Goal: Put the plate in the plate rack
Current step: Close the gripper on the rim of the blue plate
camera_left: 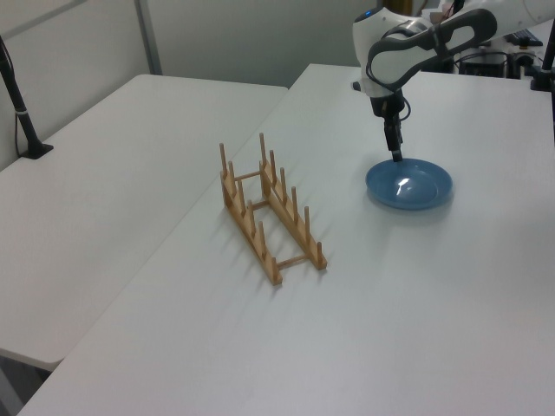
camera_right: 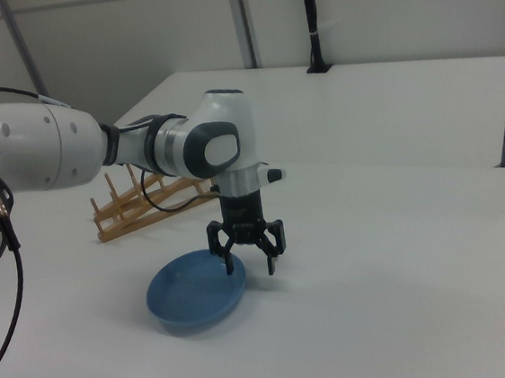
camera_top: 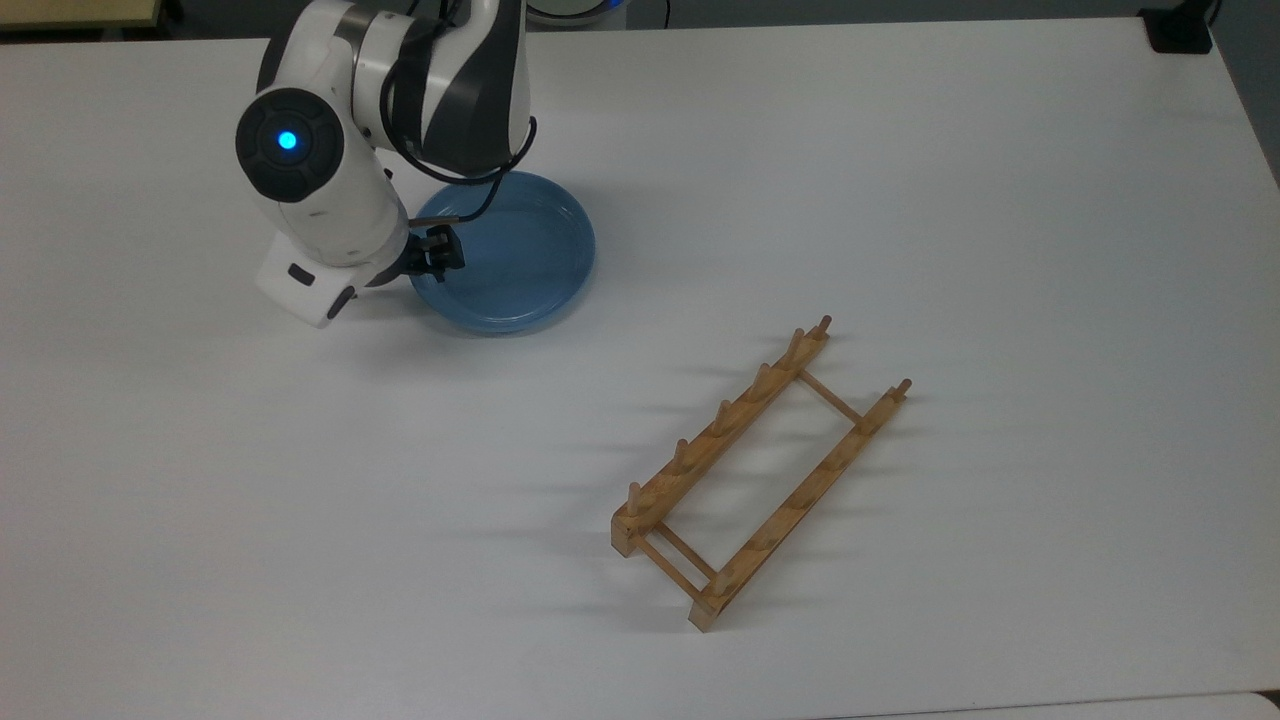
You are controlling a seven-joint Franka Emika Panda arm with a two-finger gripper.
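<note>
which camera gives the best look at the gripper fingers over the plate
The right view: the gripper faces it, fingers spread open astride the plate rim. In the top view the arm covers most of it; in the left view it looks like one thin dark bar.

White bench, matte, plain. Plate lies flat on it toward the top view's upper left. Plate rack stands on it toward the top view's lower right, set diagonally, pegs up, well apart from the plate.

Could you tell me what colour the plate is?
Plain glossy light blue, unpatterned; the plate shows best in the top view.
</note>
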